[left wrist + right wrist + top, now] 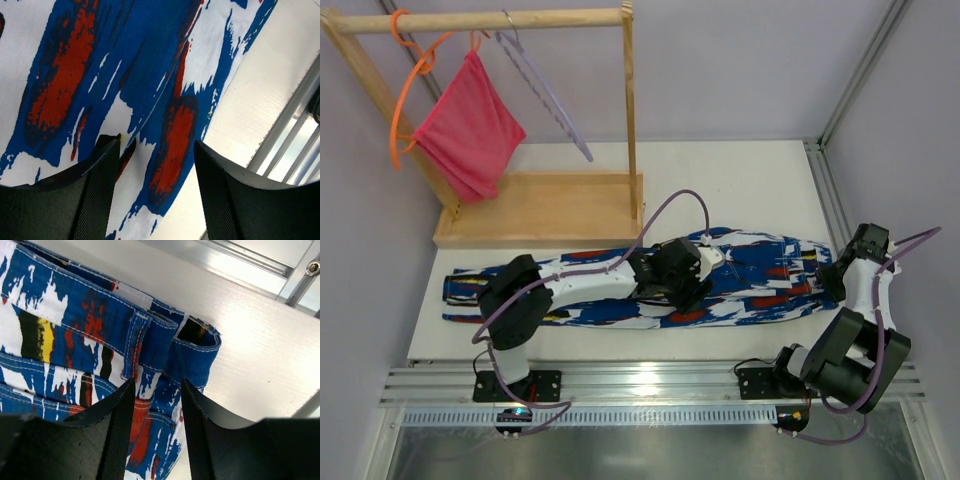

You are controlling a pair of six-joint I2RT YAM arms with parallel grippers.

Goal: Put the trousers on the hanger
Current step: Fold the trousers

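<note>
One pair of trousers [760, 275] flat, long axis left-right, waistband at right.

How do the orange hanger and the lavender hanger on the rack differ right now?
The orange hanger carries a pink-red cloth; the lavender hanger is bare. The orange hanger hangs near the left end of the wooden rail, the lavender hanger farther right. Both hook over that rail.

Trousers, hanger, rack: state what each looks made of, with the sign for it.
Trousers: woven cloth, matte, perhaps cotton; weave texture and stitched hems show. Hanger: probably plastic, pale lavender, smooth, with a ridged arm; its hook looks like metal wire. Rack: bare light wood, by its colour and squared bars.
</note>
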